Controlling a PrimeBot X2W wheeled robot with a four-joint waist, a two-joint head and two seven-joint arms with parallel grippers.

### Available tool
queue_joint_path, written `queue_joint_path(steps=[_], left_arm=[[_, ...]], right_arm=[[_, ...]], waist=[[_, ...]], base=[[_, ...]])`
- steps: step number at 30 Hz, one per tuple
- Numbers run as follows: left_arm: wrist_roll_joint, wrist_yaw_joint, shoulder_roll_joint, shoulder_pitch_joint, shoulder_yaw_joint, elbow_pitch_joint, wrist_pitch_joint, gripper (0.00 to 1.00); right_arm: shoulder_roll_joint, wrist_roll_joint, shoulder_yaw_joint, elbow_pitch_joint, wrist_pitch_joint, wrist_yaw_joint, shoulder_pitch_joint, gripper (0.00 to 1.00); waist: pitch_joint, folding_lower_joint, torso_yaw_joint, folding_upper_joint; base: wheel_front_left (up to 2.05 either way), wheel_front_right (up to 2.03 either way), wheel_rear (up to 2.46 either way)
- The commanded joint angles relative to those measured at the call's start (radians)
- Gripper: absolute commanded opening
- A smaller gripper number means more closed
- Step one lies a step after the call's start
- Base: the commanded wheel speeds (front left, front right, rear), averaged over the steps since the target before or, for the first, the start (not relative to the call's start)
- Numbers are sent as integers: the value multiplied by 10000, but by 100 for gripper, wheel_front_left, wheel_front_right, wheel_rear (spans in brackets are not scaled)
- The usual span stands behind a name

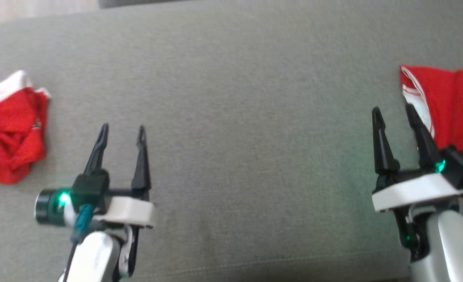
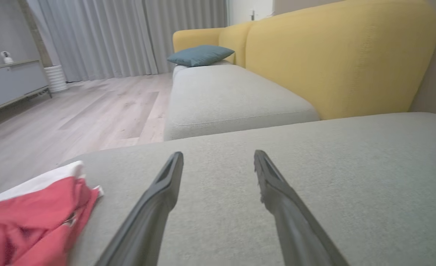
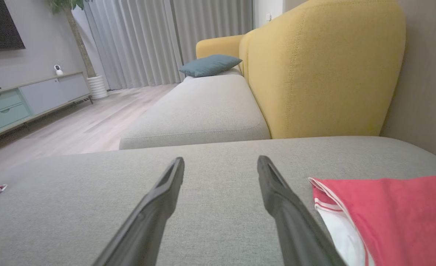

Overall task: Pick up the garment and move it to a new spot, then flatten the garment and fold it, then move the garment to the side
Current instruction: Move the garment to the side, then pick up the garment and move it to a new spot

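Observation:
A red garment with white trim lies folded flat on the grey sofa cushion at the right edge; in the right wrist view the garment sits just right of my fingers. My right gripper is open and empty, its right finger at the garment's white-striped edge; whether they touch I cannot tell. A second red and white garment lies crumpled at the far left. My left gripper stands open and empty to the right of that heap, apart from it.
Beyond the cushion run a further grey seat, a yellow backrest and a teal pillow. Wooden floor, a low sideboard and curtains lie to the left in the wrist views.

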Motion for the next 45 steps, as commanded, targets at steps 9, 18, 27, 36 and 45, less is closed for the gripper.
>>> queue_joint_path(steps=[9, 18, 27, 36, 45], left_arm=[[-190, 94, 348, 753, 729, -366, -58, 100], [-287, 80, 445, 1320, 670, -228, -30, 100], [-323, 112, 530, 1443, 605, -314, 39, 100], [-329, 171, 539, 1371, 549, -344, 45, 100], [-368, 218, 526, 1274, 532, -311, 30, 100]], right_arm=[[261, -209, -6, -873, 440, 35, 1057, 100], [377, -226, -257, -1224, 794, 35, 1822, 100], [405, -246, -257, -1427, 927, 35, 2015, 100], [409, -197, -286, -1482, 988, 35, 2009, 100], [410, -201, -348, -1523, 1054, 35, 2026, 100]], waist=[[-990, 0, 425, -1], [-1588, 0, 394, -1], [-1680, 0, 378, -1], [-1650, 0, 415, -1], [-1612, 0, 570, -1]], base=[[0, 0, 0], [0, 0, 0], [0, 0, 0], [0, 0, 0], [0, 0, 0]])
